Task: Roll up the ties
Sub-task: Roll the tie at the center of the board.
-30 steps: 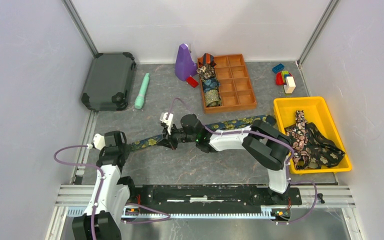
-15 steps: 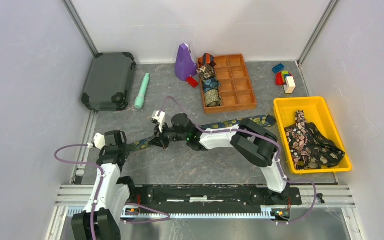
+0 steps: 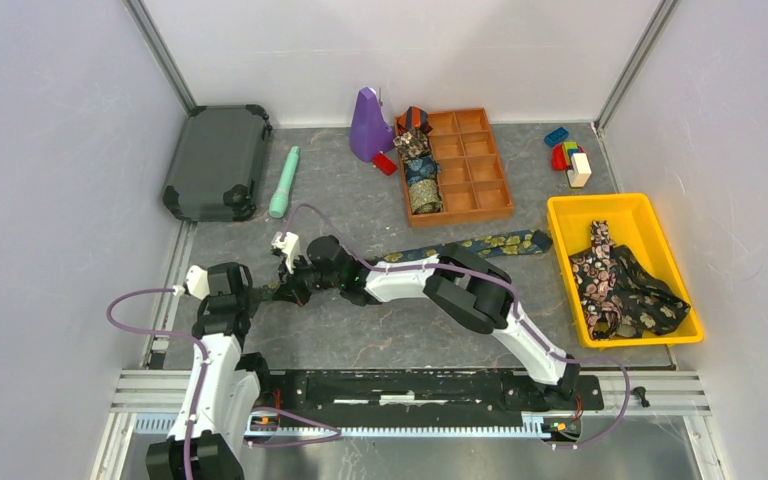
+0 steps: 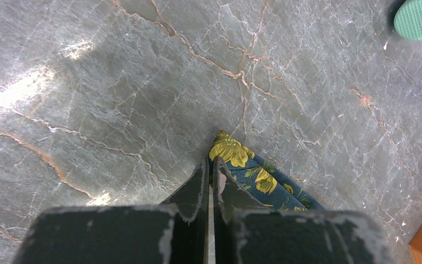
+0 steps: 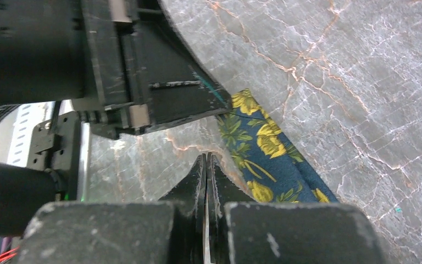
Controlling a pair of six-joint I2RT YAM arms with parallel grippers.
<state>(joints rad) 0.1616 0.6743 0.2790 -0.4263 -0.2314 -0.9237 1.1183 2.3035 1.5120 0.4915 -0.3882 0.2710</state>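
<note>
Tie lies flat | left gripper jaws shut, tips touching tie's end | right gripper jaws shut, holds nothing, just beside tie

Looking out from the left hand, I see a mint-green torch lying ahead on the grey marbled surface. A dark case sits ahead and to the left. Ahead to the right are a purple cone and a brown divided tray. Toy blocks and a yellow bin are well off to the right.
</note>
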